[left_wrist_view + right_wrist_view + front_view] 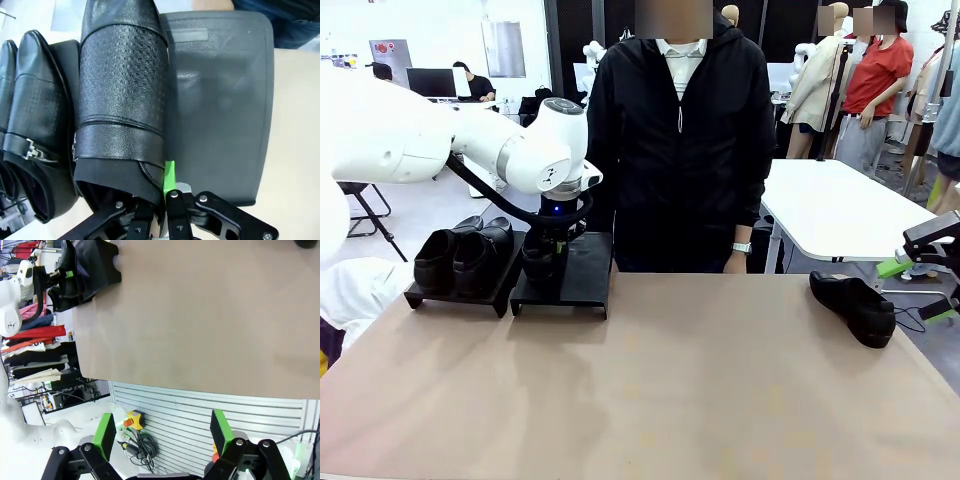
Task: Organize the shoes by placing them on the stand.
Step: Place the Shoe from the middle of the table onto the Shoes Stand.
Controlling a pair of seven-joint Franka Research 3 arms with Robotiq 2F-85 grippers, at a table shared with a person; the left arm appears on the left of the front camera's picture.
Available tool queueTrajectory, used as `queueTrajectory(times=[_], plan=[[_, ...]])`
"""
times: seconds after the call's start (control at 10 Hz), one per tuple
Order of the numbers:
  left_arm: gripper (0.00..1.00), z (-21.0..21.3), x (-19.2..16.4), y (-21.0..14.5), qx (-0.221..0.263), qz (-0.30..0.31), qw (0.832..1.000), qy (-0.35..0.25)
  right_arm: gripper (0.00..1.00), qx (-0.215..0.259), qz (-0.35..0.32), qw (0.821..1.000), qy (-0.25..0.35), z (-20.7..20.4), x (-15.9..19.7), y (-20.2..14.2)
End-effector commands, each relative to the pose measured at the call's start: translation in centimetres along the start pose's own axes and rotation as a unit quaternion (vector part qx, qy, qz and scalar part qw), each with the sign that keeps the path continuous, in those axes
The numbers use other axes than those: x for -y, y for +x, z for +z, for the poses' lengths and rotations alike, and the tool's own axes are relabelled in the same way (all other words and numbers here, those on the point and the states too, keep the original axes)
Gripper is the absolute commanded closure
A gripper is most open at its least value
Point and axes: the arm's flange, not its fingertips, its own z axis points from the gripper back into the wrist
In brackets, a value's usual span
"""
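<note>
Two black glossy shoes (pixel 460 258) sit side by side on the left stand (pixel 450 298). My left gripper (pixel 161 200) is shut on the heel collar of a third, textured shoe (pixel 122 90), which lies along the left half of the right stand (pixel 220 100). From the front, that shoe (pixel 538 256) hangs under my left gripper (pixel 556 238) at the right stand (pixel 575 280). A fourth shoe (pixel 855 306) lies on the table at the far right. My right gripper (pixel 915 290) hovers just past it, off the table's edge, and is open (pixel 162 432) with nothing between its fingers.
A person in a black jacket (pixel 680 140) stands at the far side behind the stands, one hand (pixel 735 262) at the table edge. The tan table (pixel 650 390) is bare in the middle and front. A white table (pixel 830 210) stands behind on the right.
</note>
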Motion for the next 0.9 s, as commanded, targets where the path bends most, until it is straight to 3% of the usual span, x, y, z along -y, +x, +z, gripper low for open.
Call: queueTrajectory(times=[0.0, 0.1, 0.3, 0.5, 0.7, 0.8], plan=[[0.40, 0.5, -0.8, -0.7, 0.021, 0.004, 1.000, 0.003, 0.00, -0.001, 0.003, 1.000, 0.007, 0.2, -0.1, 0.1], [0.00, 0.4, -0.8, -0.7, 0.020, 0.004, 1.000, 0.005, 0.00, -0.001, 0.003, 1.000, 0.007, 0.2, -0.1, 0.1], [0.00, 0.9, -1.1, -1.1, 0.027, 0.008, 1.000, 0.010, 0.00, -0.001, 0.003, 1.000, 0.007, 0.2, -0.1, 0.1], [0.00, 2.9, -1.9, -2.8, 0.002, -0.007, 1.000, 0.016, 0.00, -0.001, 0.003, 1.000, 0.007, 0.2, -0.1, 0.1], [0.00, 7.3, -3.8, -7.8, -0.059, -0.053, 0.997, -0.011, 0.00, -0.001, 0.003, 1.000, 0.007, 0.2, -0.1, 0.1], [0.00, 9.2, -5.1, -11.1, -0.091, -0.020, 0.996, 0.003, 0.00, -0.001, 0.003, 1.000, 0.007, 0.2, -0.1, 0.1]])
